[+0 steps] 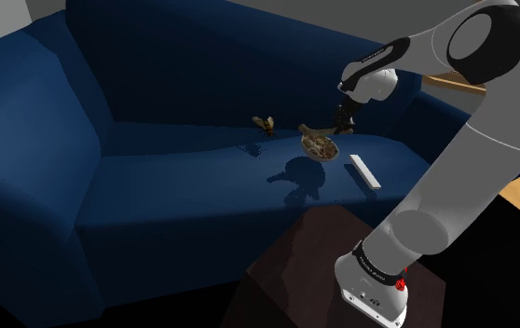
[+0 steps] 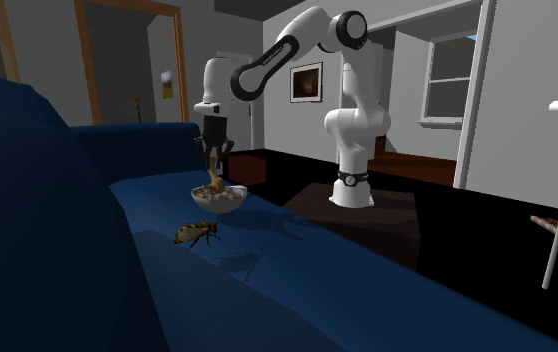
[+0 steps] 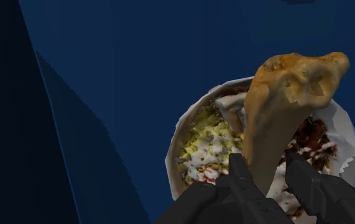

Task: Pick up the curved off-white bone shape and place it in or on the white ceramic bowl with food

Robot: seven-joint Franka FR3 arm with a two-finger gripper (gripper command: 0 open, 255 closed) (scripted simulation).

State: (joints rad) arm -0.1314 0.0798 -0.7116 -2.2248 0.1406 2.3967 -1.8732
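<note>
A tan, curved bone point(image 3: 284, 102) is clasped between my black fingers point(image 3: 240, 170), and my gripper point(image 3: 268, 170) is shut on its lower end. Right under it sits the white bowl point(image 3: 174, 153) holding yellow, white and brown food. In the shoulder view the gripper point(image 1: 342, 126) hangs just above the bowl point(image 1: 320, 149) on the blue sofa seat, the bone point(image 1: 314, 129) sticking out toward that view's left. In the second exterior view the bone point(image 2: 212, 176) points down from the gripper point(image 2: 214, 152) into the bowl point(image 2: 219, 201).
A bee-like yellow and brown figure point(image 1: 265, 124) lies on the seat beside the bowl. A flat white bar point(image 1: 363, 172) rests on the seat toward the stand. The sofa's backrest point(image 1: 202, 65) rises behind. A dark low table point(image 1: 309, 252) stands before the sofa.
</note>
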